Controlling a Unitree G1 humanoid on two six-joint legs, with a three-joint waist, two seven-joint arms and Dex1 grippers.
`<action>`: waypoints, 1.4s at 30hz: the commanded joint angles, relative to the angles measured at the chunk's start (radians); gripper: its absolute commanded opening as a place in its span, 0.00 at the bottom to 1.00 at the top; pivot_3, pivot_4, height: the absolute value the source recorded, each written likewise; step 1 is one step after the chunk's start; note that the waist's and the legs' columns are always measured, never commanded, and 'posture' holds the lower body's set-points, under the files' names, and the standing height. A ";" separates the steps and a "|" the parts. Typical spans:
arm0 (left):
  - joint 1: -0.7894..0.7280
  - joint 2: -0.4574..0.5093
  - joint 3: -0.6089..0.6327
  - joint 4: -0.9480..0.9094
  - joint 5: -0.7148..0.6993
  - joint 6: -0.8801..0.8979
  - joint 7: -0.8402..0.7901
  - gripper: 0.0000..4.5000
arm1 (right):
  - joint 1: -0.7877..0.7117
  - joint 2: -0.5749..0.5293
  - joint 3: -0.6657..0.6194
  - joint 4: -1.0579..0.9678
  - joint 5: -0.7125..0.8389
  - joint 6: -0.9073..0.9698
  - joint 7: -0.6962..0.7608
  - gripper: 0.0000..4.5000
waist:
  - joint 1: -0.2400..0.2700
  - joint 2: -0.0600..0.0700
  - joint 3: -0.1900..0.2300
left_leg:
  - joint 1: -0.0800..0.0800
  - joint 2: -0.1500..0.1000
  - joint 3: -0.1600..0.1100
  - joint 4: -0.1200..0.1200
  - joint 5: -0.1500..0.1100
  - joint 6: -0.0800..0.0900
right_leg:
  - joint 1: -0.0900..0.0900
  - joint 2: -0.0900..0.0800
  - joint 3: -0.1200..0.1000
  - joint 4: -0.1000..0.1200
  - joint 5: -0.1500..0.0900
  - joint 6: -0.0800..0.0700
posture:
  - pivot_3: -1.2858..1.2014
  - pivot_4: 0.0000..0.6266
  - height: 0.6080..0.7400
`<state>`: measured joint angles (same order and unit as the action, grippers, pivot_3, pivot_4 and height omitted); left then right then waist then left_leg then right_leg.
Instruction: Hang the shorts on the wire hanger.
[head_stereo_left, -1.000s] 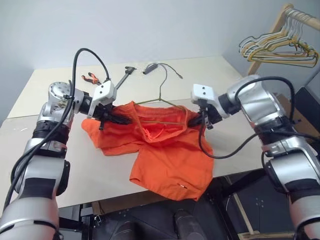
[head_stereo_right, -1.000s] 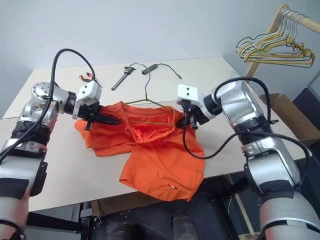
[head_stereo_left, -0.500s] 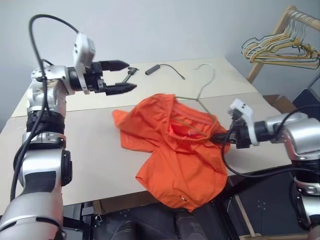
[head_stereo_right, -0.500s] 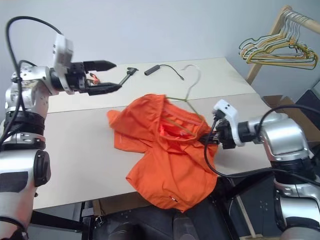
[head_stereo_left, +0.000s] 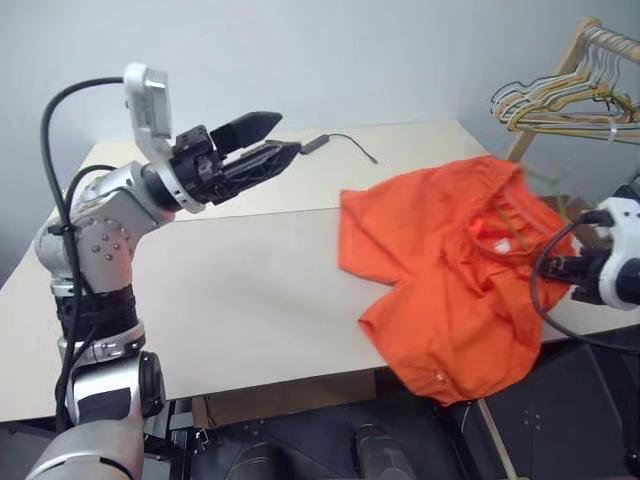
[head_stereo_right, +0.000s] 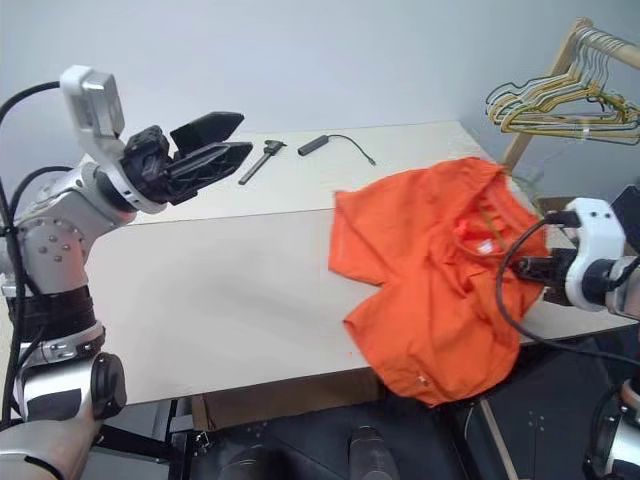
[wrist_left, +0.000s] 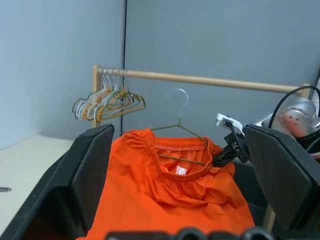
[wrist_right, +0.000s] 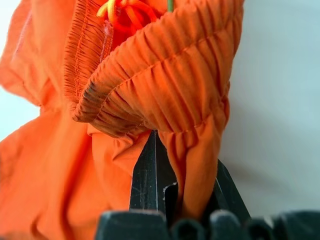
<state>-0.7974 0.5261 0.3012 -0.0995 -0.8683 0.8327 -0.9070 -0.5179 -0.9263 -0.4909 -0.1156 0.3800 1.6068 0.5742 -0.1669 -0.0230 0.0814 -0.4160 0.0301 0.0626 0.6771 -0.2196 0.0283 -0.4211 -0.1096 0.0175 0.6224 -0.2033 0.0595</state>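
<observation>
At the tabletop's (head_stereo_right: 200, 300) right edge, we find the right tool (head_stereo_right: 530, 268) pinching the shorts (head_stereo_right: 430, 260); left tool (head_stereo_right: 222, 140) spread, hangers (head_stereo_right: 560, 100) beyond.

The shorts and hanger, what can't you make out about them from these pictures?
- Wire hanger: in the left wrist view the shorts cover the ends of its lower bar; whether it threads the waistband cannot be told.
- Right gripper: in the right wrist view fabric wraps its fingertips, hiding whether it also pinches the wire.
- Shorts' lower hem: in the left eye view it hangs past the table edge.
</observation>
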 joint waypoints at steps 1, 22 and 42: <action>0.002 0.013 0.019 -0.044 -0.043 0.002 0.024 1.00 | -0.128 -0.035 -0.068 0.103 -0.001 0.008 -0.184 0.00 | -0.010 0.000 0.000 | 0.000 0.000 0.000 0.000 0.000 0.000 | 0.000 0.000 0.000 0.000 0.000 0.000 | 0.41 0.18 1.00; -0.109 -0.015 -0.068 0.029 -0.029 -0.053 0.070 1.00 | -0.706 -0.090 -0.264 0.770 -0.263 -0.176 -0.704 0.00 | -0.029 0.005 0.002 | 0.000 -0.001 0.003 -0.008 -0.001 0.001 | 0.000 0.001 0.002 -0.008 -0.001 0.000 | 0.42 0.13 1.00; -0.115 -0.019 -0.086 0.034 -0.038 -0.071 0.024 1.00 | -0.761 -0.152 -0.385 1.001 -0.233 -0.357 -0.963 0.00 | -0.041 0.008 0.003 | 0.000 -0.002 0.003 -0.015 -0.001 0.001 | 0.000 0.001 0.003 -0.013 -0.001 0.001 | 0.42 0.12 1.00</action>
<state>-0.8853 0.4996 0.2144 -0.0609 -0.9024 0.7827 -0.8656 -1.2762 -1.0707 -0.8710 0.9257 0.1336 1.2440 -0.3790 -0.2082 -0.0155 0.0843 -0.4157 0.0285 0.0659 0.6618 -0.2203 0.0296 -0.4212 -0.1090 0.0209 0.6090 -0.2047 0.0600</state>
